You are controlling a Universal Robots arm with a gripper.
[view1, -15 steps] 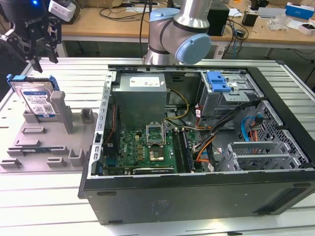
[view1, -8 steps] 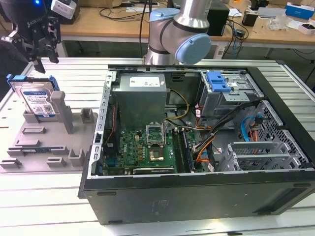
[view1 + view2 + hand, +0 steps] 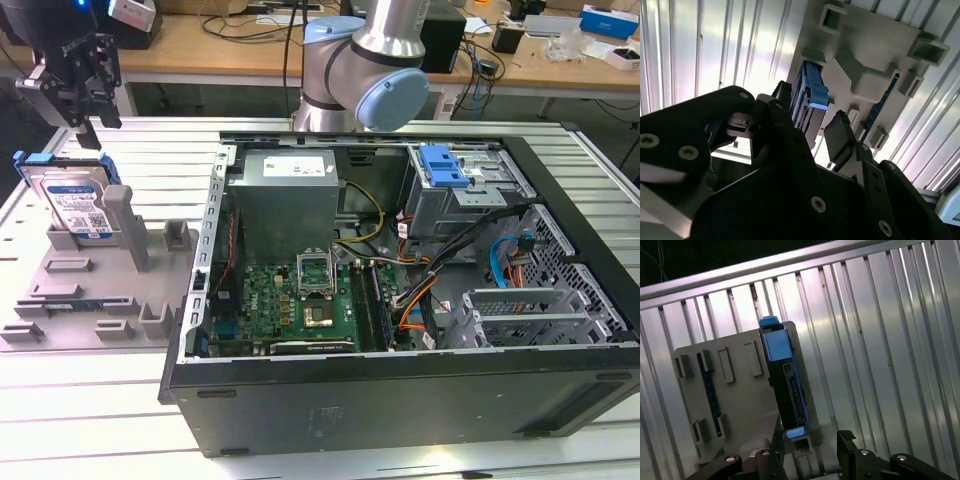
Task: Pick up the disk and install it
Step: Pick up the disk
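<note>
The disk (image 3: 78,200) is a silver drive with a white-and-blue label in a blue carrier frame. It stands on edge in a slot of the grey holder (image 3: 90,300) at the exterior view's left. My black gripper (image 3: 97,122) hangs just above the disk's top edge, open, with nothing between its fingers. In the first wrist view the disk (image 3: 785,385) lies beyond the open gripper (image 3: 810,437), in line with the gap. In the second wrist view the disk's blue frame (image 3: 810,95) shows between the two fingers (image 3: 840,132).
An open computer case (image 3: 400,400) lies on the ribbed metal table (image 3: 90,420), right of the holder. Inside are a grey power-supply box (image 3: 285,195), a green motherboard (image 3: 300,295), cables, and a drive cage with a blue latch (image 3: 445,165). The robot arm (image 3: 375,60) stands behind the case.
</note>
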